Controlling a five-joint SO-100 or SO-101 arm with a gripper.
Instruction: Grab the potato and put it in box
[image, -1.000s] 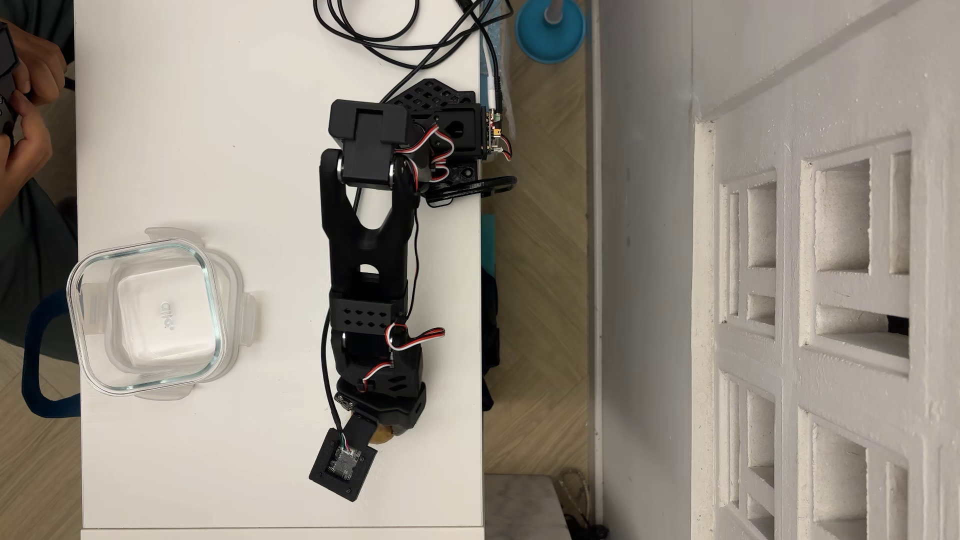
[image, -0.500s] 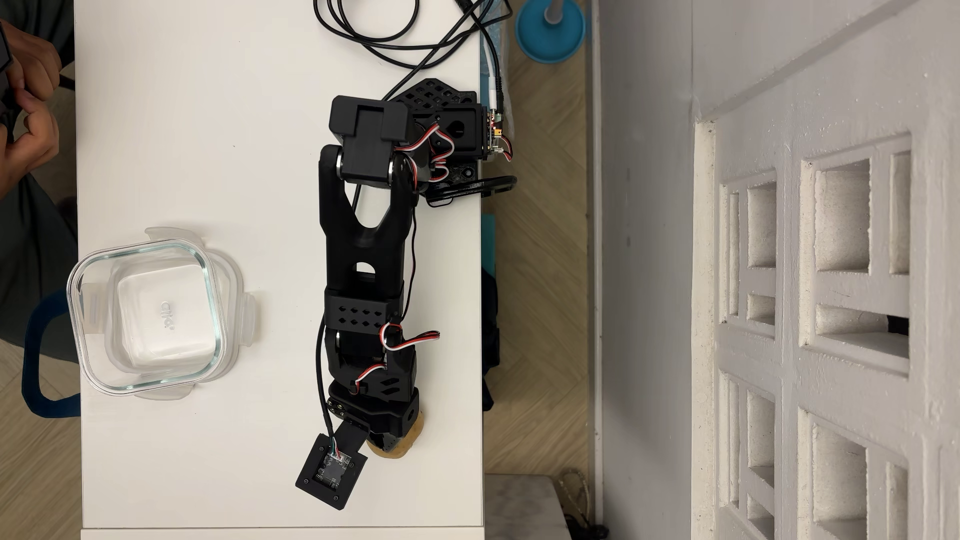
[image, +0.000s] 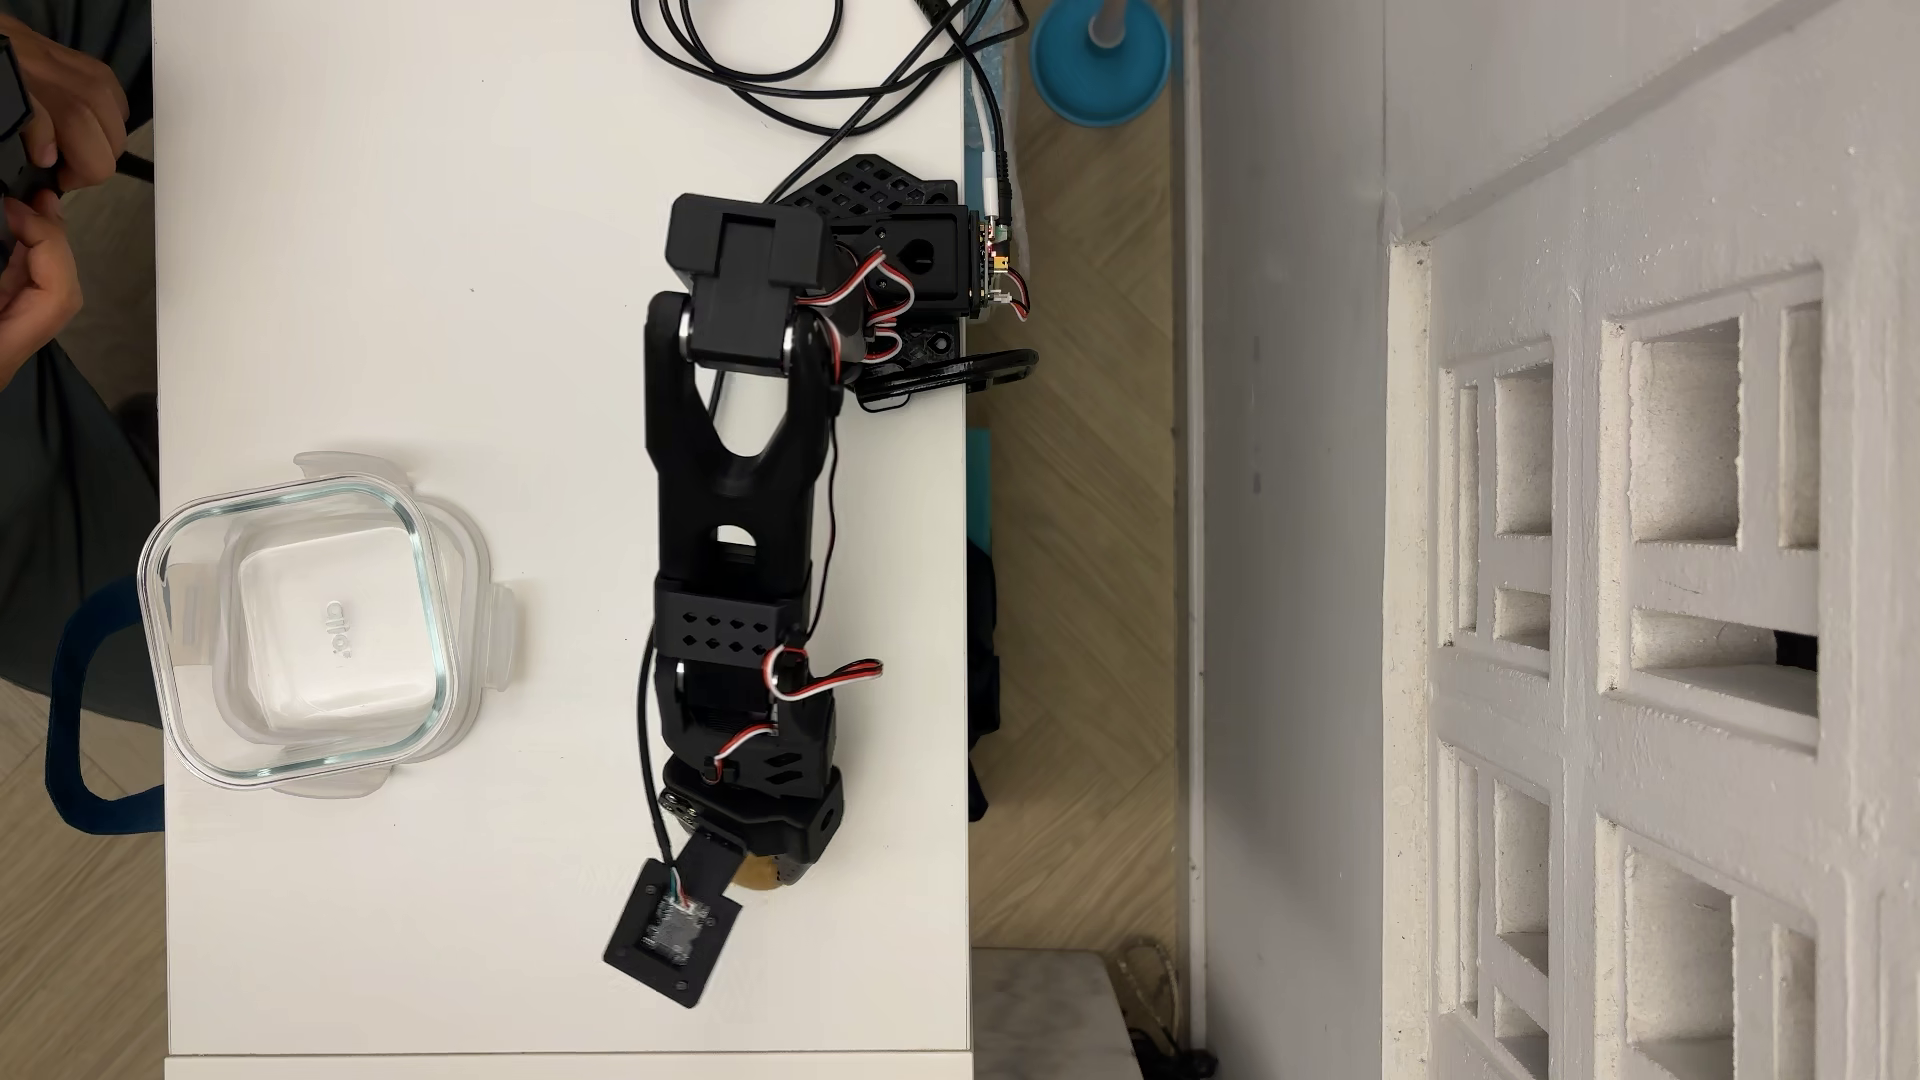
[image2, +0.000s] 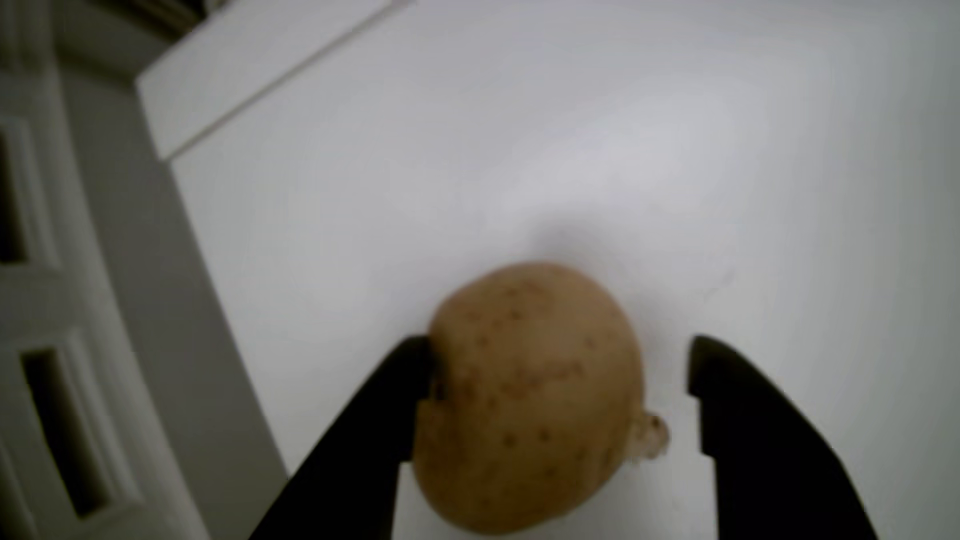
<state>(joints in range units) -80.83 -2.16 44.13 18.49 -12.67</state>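
In the wrist view the potato (image2: 535, 400) lies on the white table (image2: 571, 130) between the spread fingers of the gripper (image2: 558, 371), the left finger (image2: 384, 426) touching its skin, the right one standing just clear.

One potato (image2: 530, 400), one box (image: 301, 623), one arm (image: 732, 540), one table (image: 468, 260).

I see the potato (image2: 530, 400), tan with small brown speckles and a pale nub on one side, lying on the white table (image: 416, 260) near its right edge and toward the bottom corner in the overhead view. The box (image: 301, 628), clear square glass with rounded corners, sits empty on its lid at the table's left edge.
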